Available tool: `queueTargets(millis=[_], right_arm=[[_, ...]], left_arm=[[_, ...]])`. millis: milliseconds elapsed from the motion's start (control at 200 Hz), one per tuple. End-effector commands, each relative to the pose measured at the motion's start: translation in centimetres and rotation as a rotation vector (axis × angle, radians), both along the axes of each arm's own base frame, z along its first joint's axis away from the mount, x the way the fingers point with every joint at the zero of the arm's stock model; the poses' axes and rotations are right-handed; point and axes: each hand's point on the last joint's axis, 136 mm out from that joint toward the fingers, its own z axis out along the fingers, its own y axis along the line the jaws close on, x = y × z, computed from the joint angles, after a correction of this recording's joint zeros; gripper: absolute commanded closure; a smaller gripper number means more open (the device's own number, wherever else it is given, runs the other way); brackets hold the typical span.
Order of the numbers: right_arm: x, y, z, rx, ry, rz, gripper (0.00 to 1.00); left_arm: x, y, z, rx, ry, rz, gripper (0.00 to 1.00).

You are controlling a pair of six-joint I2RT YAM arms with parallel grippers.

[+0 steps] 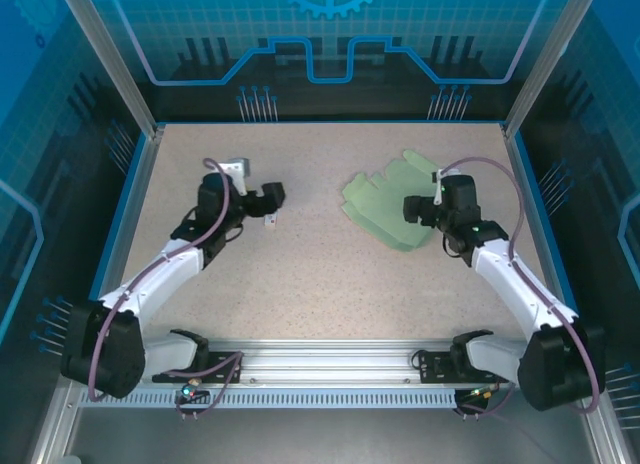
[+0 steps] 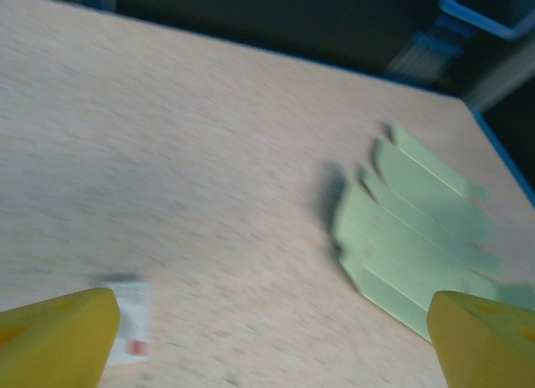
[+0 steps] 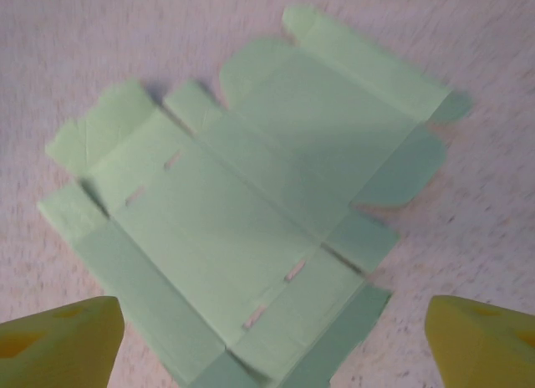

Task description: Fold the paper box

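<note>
The paper box [image 1: 380, 206] lies unfolded as a wide mint-green sheet of creased panels and tabbed flaps, right of the table's middle. My right gripper [image 1: 418, 209] hovers at its right edge, open, yellow fingertips [image 3: 58, 338] spread wide above the sheet [image 3: 251, 212] with nothing between them. My left gripper [image 1: 272, 196] is left of centre, open and apart from the sheet, which appears at the right of the left wrist view [image 2: 410, 237]. Two yellow left fingertips frame the bare table.
A tiny white tag [image 1: 270, 222] with a red mark lies on the table just below my left gripper, also seen beside the left fingertip [image 2: 132, 321]. Blue rails [image 1: 330, 124] edge the speckled tabletop. Open surface spreads between the arms.
</note>
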Motion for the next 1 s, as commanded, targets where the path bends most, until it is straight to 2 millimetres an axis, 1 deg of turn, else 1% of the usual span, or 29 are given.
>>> queueTargets(millis=[0,40,80,140,175,185,190,210,265,345,410,495,575,595,615,685,775,885,990], right_arm=[[-2.0,-0.8,-3.4,0.089,0.209,-0.015,0.10],[-2.0,-1.5,-4.2,0.146,0.241,-0.043,0.11],[-2.1,-2.2,-4.8,0.173,0.269,-0.068,0.13],[-2.0,-3.0,-6.1,0.192,0.319,-0.106,0.14],[-2.1,-3.1,-7.2,0.209,0.357,-0.117,0.16],[-2.1,-3.0,-7.4,0.212,0.363,-0.117,0.16],[-1.7,-3.0,-7.0,0.214,0.352,-0.117,0.16],[-1.1,-3.0,-6.8,0.229,0.347,-0.119,0.17],[-0.5,-2.8,-7.5,0.275,0.365,-0.128,0.20],[0.0,-2.7,-8.8,0.339,0.399,-0.149,0.24],[0.3,-2.8,-9.3,0.384,0.401,-0.168,0.27],[0.8,-2.8,-9.7,0.460,0.386,-0.193,0.36],[1.4,-2.9,-10.0,0.477,0.376,-0.216,0.43],[1.5,-2.9,-10.0,0.482,0.373,-0.219,0.46],[0.9,-2.9,-10.8,0.488,0.394,-0.228,0.49],[0.9,-2.9,-11.1,0.504,0.387,-0.247,0.55],[0.8,-3.1,-11.6,0.512,0.386,-0.279,0.57],[0.5,-3.6,-12.2,0.493,0.388,-0.309,0.57],[0.2,-3.3,-12.8,0.485,0.396,-0.309,0.57]], left_arm=[[-1.3,-5.1,-1.8,-0.055,0.126,-0.122,0.08],[-1.8,-6.6,-2.3,-0.045,0.143,-0.162,0.09],[-2.1,-7.7,-2.9,-0.027,0.157,-0.188,0.09],[-2.4,-8.6,-3.6,-0.008,0.169,-0.199,0.10],[-2.4,-8.9,-3.9,-0.008,0.176,-0.199,0.10],[-2.5,-9.0,-4.0,-0.009,0.179,-0.201,0.10],[-2.5,-9.0,-4.0,-0.010,0.179,-0.202,0.10],[-2.5,-9.1,-4.3,-0.012,0.185,-0.202,0.10],[-2.6,-9.5,-4.5,-0.021,0.191,-0.207,0.10],[-2.8,-9.9,-4.7,-0.027,0.196,-0.214,0.10],[-3.1,-10.1,-5.0,-0.028,0.200,-0.219,0.11],[-3.3,-10.5,-5.2,-0.034,0.202,-0.226,0.12],[-3.3,-10.8,-5.4,-0.038,0.207,-0.231,0.13],[-3.3,-10.9,-5.4,-0.041,0.207,-0.231,0.13],[-3.3,-11.0,-5.4,-0.040,0.208,-0.234,0.13],[-3.4,-11.4,-5.3,-0.044,0.204,-0.243,0.15],[-3.3,-11.7,-5.1,-0.054,0.199,-0.243,0.17],[-3.3,-12.0,-4.9,-0.064,0.196,-0.245,0.17],[-3.4,-12.3,-4.9,-0.069,0.193,-0.248,0.18]])
